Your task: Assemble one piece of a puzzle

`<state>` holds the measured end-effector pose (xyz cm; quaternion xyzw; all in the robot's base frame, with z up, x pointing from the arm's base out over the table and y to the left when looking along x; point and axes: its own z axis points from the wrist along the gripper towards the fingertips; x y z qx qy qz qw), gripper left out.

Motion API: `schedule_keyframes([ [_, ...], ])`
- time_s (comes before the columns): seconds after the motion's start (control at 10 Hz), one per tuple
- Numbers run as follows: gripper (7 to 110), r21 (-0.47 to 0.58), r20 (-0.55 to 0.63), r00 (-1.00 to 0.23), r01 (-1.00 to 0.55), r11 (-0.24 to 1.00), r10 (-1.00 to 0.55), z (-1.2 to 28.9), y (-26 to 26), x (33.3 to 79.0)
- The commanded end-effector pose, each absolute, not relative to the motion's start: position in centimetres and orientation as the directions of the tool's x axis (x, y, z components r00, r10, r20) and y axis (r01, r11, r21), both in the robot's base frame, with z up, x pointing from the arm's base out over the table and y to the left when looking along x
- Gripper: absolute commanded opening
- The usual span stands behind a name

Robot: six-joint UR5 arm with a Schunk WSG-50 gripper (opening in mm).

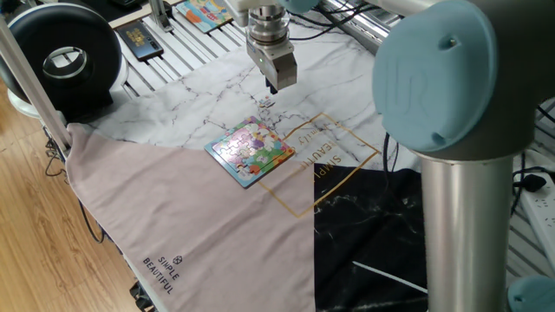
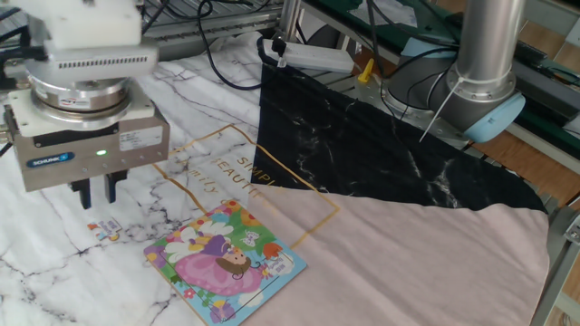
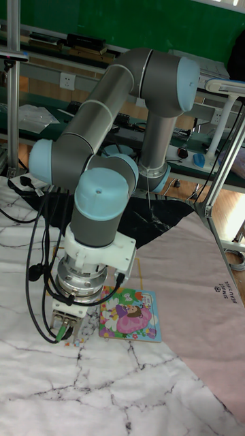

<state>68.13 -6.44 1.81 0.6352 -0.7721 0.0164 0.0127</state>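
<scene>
The puzzle (image 1: 251, 149) is a small square board with a pastel cartoon picture and blue rim, lying flat on the marble-print cloth (image 1: 208, 95); it also shows in the other fixed view as the puzzle (image 2: 225, 261) and in the tall view as the puzzle (image 3: 131, 313). A small loose piece (image 1: 265, 105) lies on the cloth just beyond the board's far corner, seen as the piece (image 2: 105, 226) left of the board. My gripper (image 1: 272, 87) hangs above that piece, clear of it, pointing down. From the other side the gripper (image 2: 96, 192) shows a narrow gap between its fingers, with nothing in it.
A dark card (image 1: 139, 39) and an orange-edged picture board (image 1: 201, 13) lie at the far back on the slatted table. A black round device (image 1: 61, 56) stands at the back left. Pink cloth (image 1: 208, 234) and black cloth (image 2: 381, 145) cover the near side. The arm's column (image 1: 468, 234) rises at right.
</scene>
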Motion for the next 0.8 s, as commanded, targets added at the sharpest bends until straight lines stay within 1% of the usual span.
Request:
schedule_keyframes([
  [0.0,22,-0.055,0.008,-0.188,-0.981,0.187,-0.982,1.2,-5.7,67.8],
  [0.2,22,-0.069,-0.008,-0.164,-0.984,0.164,-0.986,0.2,-5.6,68.1],
  [0.5,22,-0.075,-0.024,-0.124,-0.989,0.126,-0.992,0.1,-5.3,68.2],
  [0.6,44,-0.072,-0.023,-0.111,-0.991,0.112,-0.994,0.1,-5.3,68.2],
  [0.7,44,-0.074,-0.020,-0.097,-0.992,0.098,-0.995,0.1,-5.4,68.2],
])
